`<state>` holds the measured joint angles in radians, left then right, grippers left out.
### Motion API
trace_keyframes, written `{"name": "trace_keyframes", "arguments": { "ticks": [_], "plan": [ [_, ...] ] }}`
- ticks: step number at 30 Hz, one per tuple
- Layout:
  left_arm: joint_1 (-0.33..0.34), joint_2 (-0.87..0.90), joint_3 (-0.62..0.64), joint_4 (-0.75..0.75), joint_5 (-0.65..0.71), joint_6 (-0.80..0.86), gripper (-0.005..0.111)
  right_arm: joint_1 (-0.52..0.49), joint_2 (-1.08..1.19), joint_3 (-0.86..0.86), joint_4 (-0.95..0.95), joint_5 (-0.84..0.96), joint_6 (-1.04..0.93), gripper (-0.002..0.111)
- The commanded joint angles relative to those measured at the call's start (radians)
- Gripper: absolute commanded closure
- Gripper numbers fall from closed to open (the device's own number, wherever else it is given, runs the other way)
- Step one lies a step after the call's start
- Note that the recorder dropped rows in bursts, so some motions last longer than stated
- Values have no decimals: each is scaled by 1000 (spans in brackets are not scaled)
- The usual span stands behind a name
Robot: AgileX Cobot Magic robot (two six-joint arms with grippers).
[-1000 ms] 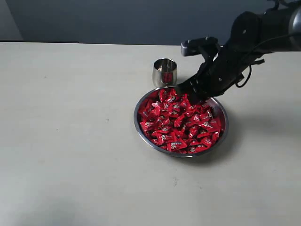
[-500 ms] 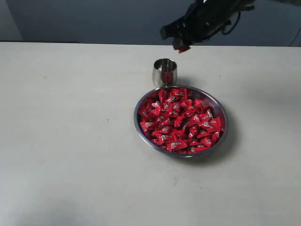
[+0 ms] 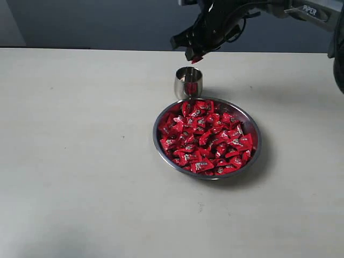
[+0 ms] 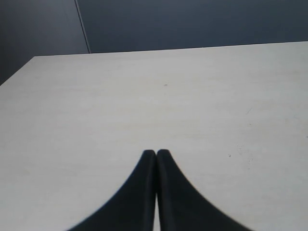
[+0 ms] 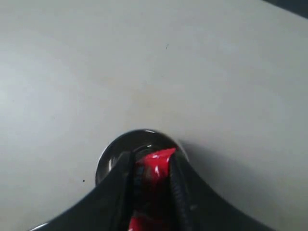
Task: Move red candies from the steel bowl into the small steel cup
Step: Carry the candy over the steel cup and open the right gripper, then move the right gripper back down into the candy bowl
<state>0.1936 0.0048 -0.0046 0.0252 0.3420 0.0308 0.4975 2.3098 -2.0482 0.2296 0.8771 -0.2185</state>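
Red candy (image 5: 153,166) gripped lengthwise between right fingers (image 5: 177,179), tip toward small steel cup (image 5: 111,153); left fingers (image 4: 150,161) clenched.

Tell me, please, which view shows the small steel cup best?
The exterior view: the small steel cup shows whole and upright. The right wrist view shows only its rim behind the held candy; the left wrist view, nothing.
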Motion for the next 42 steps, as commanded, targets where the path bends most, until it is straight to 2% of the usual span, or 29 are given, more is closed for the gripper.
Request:
{"name": "trace_keyframes", "arguments": {
  "ticks": [1,10,12,17,21,28,35,37,42],
  "plan": [
    [-7,-5,5,2,-8,-1,106,2,35,-10,40,4,-3,109],
    [-7,-5,5,2,-8,-1,106,2,38,-10,43,-19,-36,109],
    [-7,-5,5,2,-8,-1,106,2,38,-10,45,-22,-36,103],
    [-7,-5,5,2,-8,-1,106,2,38,-10,45,-26,-36,77],
    [-7,-5,5,2,-8,-1,106,2,38,-10,45,-28,-34,70],
    [-7,-5,5,2,-8,-1,106,2,20,-10,53,37,-32,73],
    [-7,-5,5,2,-8,-1,106,2,-76,-5,51,136,-54,102],
    [-7,-5,5,2,-8,-1,106,2,-122,37,49,123,-54,109],
    [-7,-5,5,2,-8,-1,106,2,-281,309,44,-55,-48,109]
  ]
}}
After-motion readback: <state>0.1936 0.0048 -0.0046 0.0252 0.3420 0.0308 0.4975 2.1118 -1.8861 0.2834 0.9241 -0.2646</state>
